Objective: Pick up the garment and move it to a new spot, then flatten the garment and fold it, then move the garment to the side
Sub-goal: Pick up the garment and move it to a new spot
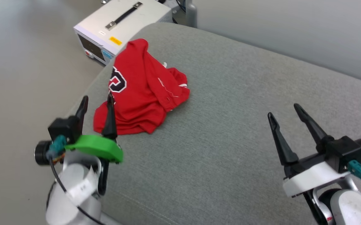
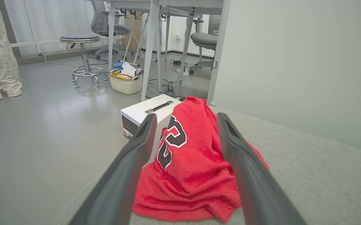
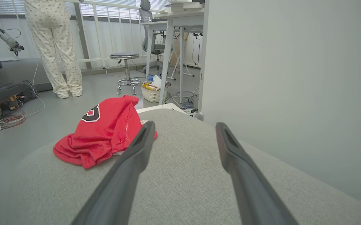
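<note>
Here, crumpled garment [image 1: 141, 90] on cushion [image 1: 246, 125], basket [image 2: 126, 88] holding colourful clutter [image 2: 126, 72]

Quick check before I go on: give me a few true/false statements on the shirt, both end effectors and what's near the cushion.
1. The garment lies crumpled on the grey cushion. True.
2. The left end effector is shut on the garment. False: it is open, fingers spread by the garment's near edge.
3. The right end effector is open over bare cushion, apart from the garment. True.
4. The garment is spread flat with all its lettering showing. False: it is bunched, and only part of the lettering shows.
5. A white box with a dark handle stands beyond the cushion. True.
</note>
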You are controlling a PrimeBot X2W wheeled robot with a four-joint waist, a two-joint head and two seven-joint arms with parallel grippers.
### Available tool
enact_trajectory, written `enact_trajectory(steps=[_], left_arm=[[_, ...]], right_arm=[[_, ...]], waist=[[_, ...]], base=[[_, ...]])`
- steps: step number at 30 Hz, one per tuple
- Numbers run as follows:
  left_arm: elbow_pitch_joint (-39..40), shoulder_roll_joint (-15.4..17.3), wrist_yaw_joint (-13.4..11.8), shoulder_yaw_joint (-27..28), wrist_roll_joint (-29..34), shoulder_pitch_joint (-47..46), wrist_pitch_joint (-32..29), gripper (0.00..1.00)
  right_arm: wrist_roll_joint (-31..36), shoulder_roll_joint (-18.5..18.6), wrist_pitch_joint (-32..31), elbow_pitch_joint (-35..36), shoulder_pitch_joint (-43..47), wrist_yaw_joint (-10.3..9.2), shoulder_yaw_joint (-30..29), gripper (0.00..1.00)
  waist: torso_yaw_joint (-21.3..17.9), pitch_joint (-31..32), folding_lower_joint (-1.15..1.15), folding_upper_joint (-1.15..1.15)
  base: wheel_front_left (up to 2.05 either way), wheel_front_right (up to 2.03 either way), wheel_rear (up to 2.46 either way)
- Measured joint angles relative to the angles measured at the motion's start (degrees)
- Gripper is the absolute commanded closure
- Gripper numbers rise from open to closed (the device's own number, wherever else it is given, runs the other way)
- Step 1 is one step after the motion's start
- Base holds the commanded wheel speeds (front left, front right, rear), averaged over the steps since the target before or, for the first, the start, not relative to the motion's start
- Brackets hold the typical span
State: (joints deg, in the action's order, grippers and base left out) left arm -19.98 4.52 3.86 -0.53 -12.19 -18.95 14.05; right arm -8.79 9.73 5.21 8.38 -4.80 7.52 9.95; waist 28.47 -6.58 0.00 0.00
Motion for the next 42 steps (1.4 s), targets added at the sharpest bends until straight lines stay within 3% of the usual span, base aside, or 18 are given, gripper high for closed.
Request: enact_trajectory(steps=[11,16,23,31,32,33,34,42], left_arm=[[-17.61,6.36,3.19,-1.02,-6.97,-20.33,-10.78,0.0],[-25.94,9.89,3.3,-2.88,-11.38,-27.37,-21.2,0.0],[-34.31,13.25,3.45,-6.23,-17.27,-31.7,-33.64,0.0],[-40.05,15.37,2.86,-7.23,-19.02,-34.31,-37.33,0.0],[-40.55,15.43,2.86,-7.17,-19.16,-34.7,-37.67,0.14],[-40.85,15.49,2.86,-7.23,-19.16,-35.05,-37.87,0.47],[-41.05,15.51,2.83,-7.28,-19.15,-35.29,-37.86,1.0],[-42.58,14.4,2.4,-9.43,-18.16,-35.34,-34.18,1.0]], right_arm=[[-1.1,3.66,-1.43,2.48,-3.25,0.01,-1.31,0.0],[-1.55,5.15,-1.43,3.6,-5.13,0.0,-1.94,0.0],[-2.29,6.25,-1.33,4.08,-6.54,0.0,-2.22,0.0],[-3.27,7.43,-0.91,4.03,-7.44,0.01,-2.56,0.0],[-3.36,7.5,-0.91,4.02,-7.44,0.0,-2.6,0.0],[-3.44,7.51,-0.91,4.02,-7.44,0.01,-2.65,0.0],[-3.45,7.53,-0.92,4.01,-7.44,0.0,-2.7,0.0],[-3.58,7.23,-1.19,3.63,-7.32,0.0,-2.68,0.0]], waist=[[-5.8,-8.17,0.01,0.0],[-8.22,-12.48,0.01,0.0],[-11.06,-17.95,0.01,0.0],[-13.55,-22.1,0.0,0.01],[-13.76,-22.38,0.0,0.01],[-13.91,-22.56,-0.01,0.01],[-13.95,-22.6,-0.01,0.01],[-13.19,-20.18,0.0,0.0]], base=[[0.0,0.0,0.0],[0.0,0.0,0.0],[0.0,0.0,0.0],[0.0,0.0,0.0],[0.0,0.0,0.0],[0.0,0.0,0.0],[0.0,0.0,0.0],[0.0,0.0,0.0]])
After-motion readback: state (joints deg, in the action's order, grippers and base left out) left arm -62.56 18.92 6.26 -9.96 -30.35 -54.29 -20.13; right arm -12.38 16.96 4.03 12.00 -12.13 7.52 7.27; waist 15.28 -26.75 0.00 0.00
